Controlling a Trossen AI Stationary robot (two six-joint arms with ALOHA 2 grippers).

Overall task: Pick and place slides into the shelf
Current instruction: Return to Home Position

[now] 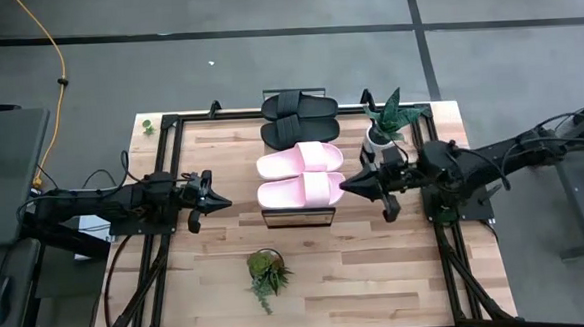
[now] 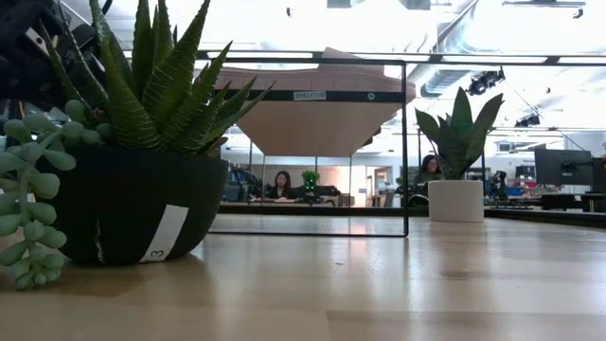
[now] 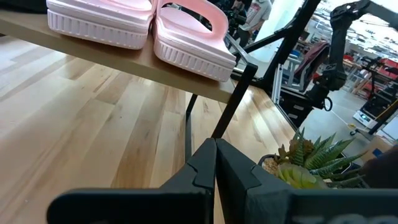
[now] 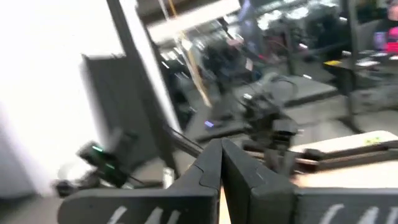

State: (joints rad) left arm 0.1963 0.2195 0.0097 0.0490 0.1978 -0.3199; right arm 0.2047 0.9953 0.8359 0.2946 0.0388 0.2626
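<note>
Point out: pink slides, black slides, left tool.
pink slides (image 1: 317, 159): high view, on the strap of one.
black slides (image 1: 307, 106): high view, on the strap of one.
left tool (image 1: 226, 201): high view, at its shut fingertips.

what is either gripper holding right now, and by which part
Nothing. The left gripper and right gripper are both shut and empty; the four slides lie on the shelf.

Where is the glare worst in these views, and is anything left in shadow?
Low view: bright ceiling light washes out the top, leaving the black plant pot backlit and dark. Right wrist view: a white washout covers much of the background beyond the shut right hand. High view: even light, the pink slides and black slides on the shelf show plainly.
</note>
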